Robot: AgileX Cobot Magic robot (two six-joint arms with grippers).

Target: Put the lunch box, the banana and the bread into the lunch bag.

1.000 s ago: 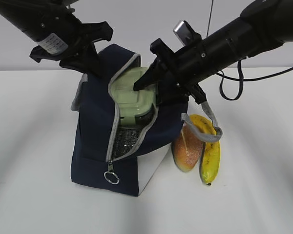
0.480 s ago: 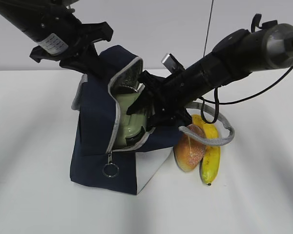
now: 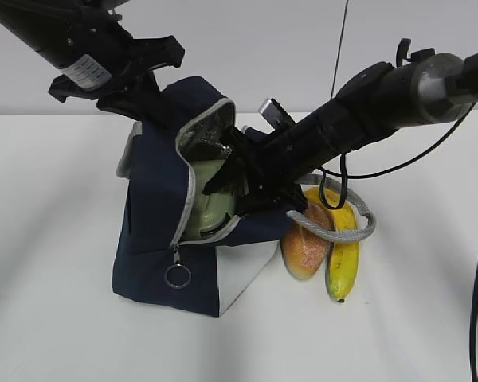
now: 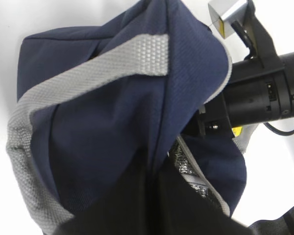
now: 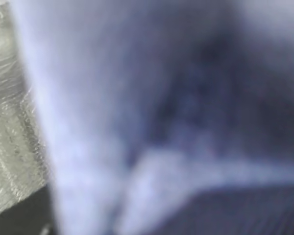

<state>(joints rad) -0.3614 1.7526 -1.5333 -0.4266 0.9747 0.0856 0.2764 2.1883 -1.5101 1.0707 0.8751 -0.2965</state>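
The navy lunch bag (image 3: 153,223) stands on the table with its zipped flap open. My left gripper (image 3: 147,107) is shut on the bag's top edge and holds it up; in the left wrist view (image 4: 154,183) the jaws pinch the navy fabric (image 4: 112,127). The pale green lunch box (image 3: 209,200) sits on end inside the opening. My right gripper (image 3: 225,171) reaches into the bag and its fingers still grip the lunch box. The bread (image 3: 303,248) and the banana (image 3: 345,253) lie on the table to the right of the bag. The right wrist view is a blur of fabric and foil (image 5: 10,122).
A grey webbing handle (image 3: 346,231) hangs off the bag over the bread and banana. A metal zipper ring (image 3: 178,275) dangles at the bag's front. The right arm (image 4: 264,93) crosses over the bag's mouth. A black cable (image 3: 374,171) hangs from the right arm.
My right gripper has pushed the lunch box from the top of the opening down into the bag. The bag's flap and handle shifted a little. The left gripper has stayed put.
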